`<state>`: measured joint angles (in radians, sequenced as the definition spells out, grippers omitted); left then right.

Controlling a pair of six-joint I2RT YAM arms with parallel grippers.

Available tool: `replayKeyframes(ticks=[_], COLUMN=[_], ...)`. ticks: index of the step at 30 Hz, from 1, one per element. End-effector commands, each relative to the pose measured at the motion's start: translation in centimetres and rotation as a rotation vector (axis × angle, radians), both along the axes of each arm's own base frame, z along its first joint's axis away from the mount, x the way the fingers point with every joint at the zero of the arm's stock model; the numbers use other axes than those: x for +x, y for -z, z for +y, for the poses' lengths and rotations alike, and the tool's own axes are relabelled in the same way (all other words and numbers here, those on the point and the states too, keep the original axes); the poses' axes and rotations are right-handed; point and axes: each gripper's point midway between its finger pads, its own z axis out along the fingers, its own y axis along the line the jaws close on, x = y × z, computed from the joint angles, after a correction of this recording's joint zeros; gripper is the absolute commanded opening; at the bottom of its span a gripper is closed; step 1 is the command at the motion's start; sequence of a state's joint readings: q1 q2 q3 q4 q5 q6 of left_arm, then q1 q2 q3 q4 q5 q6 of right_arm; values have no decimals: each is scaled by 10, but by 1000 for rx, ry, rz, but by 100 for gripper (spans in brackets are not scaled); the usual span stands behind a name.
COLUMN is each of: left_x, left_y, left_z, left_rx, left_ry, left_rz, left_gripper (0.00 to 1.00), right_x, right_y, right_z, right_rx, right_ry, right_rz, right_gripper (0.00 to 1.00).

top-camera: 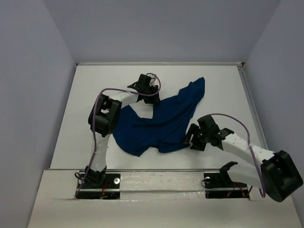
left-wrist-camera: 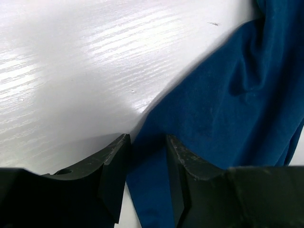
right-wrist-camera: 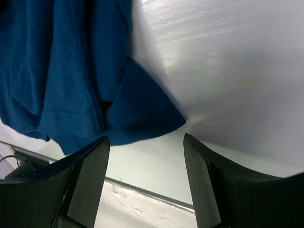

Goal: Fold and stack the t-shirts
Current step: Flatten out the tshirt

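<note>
Cloth fills the gap of my left gripper, which sits at the 11 o'clock edge of the t-shirt. In the left wrist view its fingers stand part-way in on either side of a navy hem. I cannot tell whether the pads actually bite the fabric or only straddle it. I read that spot as chosen because it is a free edge, one I could lift and drag to spread the garment.

The t-shirt itself lies rumpled around the middle of the white table. One lobe trails off toward 1 o'clock and a rounded fold sags toward 6. No print shows, so I take it to be face down or turned in on itself. It is nowhere near flat, so folding has not begun by my judgement.

At the shirt's 4 o'clock edge my right gripper hovers with its jaws spread wide and nothing between them. From the right wrist camera a pointed corner of the cloth lies just ahead of the fingertips, apart from both. I'd say it is lined up there to take the opposite corner.
</note>
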<state>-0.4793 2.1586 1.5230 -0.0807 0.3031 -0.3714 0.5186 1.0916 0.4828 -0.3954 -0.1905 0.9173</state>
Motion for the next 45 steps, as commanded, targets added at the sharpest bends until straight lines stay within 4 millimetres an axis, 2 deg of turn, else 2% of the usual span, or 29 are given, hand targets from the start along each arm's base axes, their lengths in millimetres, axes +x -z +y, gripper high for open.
replayKeyframes(ticks=[1,3,5,6,9,11,13,14,16,17,19,20,22,23,25,27,28,30,31,33,34,35,36,37,38,40,41,42,45], left_x=[6,6,8,9,19,25,30,32,35,35,31,30,21,14,9,5,3,1,-1,0,-3,-3,-3,-4,-5,-6,-7,-7,-10], left_y=[-2,-2,-12,-15,-40,-66,-74,-94,-98,-103,-117,-117,-107,-107,-108,-118,-117,-122,-121,-119,-113,-111,-110,-107,-105,-106,-106,-108,-106], left_z=[1,3,4,5,22,35,61,71,96,103,119,127,140,144,154,162,170,180,182,198,202,209,218,228,229,241,241,241,239], left_rx=[13,23,22,25,0,-16,-7,-21,-29,-36,-35,-24,8,9,16,29,43,55,62,118,139,148,161,171,179,198,199,197,183], left_ry=[-3,-5,-12,-22,-76,-109,-167,-194,-258,-281,-323,-342,-375,-392,-421,-452,-471,-503,-509,-558,-564,-579,-601,-621,-620,-632,-627,-627,-622], left_rz=[-7,-7,-31,-42,-92,-141,-158,-195,-202,-208,-235,-238,-221,-221,-228,-255,-256,-268,-266,-273,-262,-259,-264,-258,-259,-263,-267,-272,-273], left_gripper=[36,15,0,0,0,0,0,0,0,0,0,0,0,0,0,0,0,0,0,0,0,0,0,0,0,0,0,0,0], right_x=[19,20,23,23,35,45,55,72,91,101,143,146,186,212,237,249,259,244,218,187,167,133,110,94,74,57,45,44,49], right_y=[-2,5,12,15,18,18,16,7,4,1,-20,-13,-41,-62,-83,-91,-112,-131,-110,-96,-101,-64,-56,-51,-32,-27,-13,-10,1], right_z=[10,13,15,16,14,7,1,-8,-23,-32,-61,-77,-108,-117,-116,-108,-102,-82,-65,-49,-37,-28,-2,8,13,29,27,28,33], right_rx=[33,40,40,42,7,-61,-122,-178,-241,-262,-278,-297,-290,-276,-259,-241,-210,-139,-143,-115,-68,-52,-6,5,16,57,58,69,72], right_ry=[34,26,25,24,29,29,18,29,46,57,107,140,229,241,224,173,161,110,61,50,32,6,-31,-51,-34,-36,-34,-28,-54], right_rz=[-50,-43,-37,-38,-70,-105,-127,-164,-184,-195,-232,-209,-259,-298,-346,-320,-356,-391,-350,-330,-350,-260,-229,-215,-156,-140,-107,-106,-112], right_gripper=[68,58,39,22,3,0,0,0,0,0,0,0,12,34,59,74,85,90,90,84,53,35,4,2,3,31,46,66,76])
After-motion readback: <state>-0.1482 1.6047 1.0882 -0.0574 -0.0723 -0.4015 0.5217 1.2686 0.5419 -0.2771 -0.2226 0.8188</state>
